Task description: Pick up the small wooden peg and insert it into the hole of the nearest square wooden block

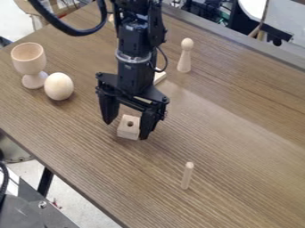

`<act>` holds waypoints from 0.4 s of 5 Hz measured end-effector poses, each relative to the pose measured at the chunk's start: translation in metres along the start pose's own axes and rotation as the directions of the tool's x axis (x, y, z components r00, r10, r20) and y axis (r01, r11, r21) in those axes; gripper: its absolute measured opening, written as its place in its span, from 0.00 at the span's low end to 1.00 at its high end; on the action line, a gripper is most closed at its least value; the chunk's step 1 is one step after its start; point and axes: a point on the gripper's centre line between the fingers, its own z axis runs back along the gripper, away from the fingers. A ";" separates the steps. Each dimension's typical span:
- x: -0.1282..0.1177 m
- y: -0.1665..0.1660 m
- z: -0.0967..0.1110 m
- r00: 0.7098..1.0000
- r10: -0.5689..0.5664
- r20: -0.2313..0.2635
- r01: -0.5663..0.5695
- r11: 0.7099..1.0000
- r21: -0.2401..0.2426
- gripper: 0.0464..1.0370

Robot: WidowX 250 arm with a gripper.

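Jaws wide, the gripper (125,130) straddles a drilled wooden block (127,131) on the worktop (238,133). A wooden peg (187,176) stands apart.

Pale floor (89,202) beyond wooden table (250,147)

The robot arm (136,55) is matte black and blocky, with a silvery ring, small screws, thin wiring and a thick black cable (74,31).

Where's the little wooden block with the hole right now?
In the camera view, the wooden block is left of the middle, between the open fingers of the claw, below and right of the wooden egg.
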 end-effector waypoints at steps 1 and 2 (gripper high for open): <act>-0.004 0.000 -0.005 1.000 -0.001 -0.023 0.001 1.000 0.001 0.96; -0.008 -0.011 0.005 1.000 0.007 -0.013 -0.007 1.000 0.014 0.96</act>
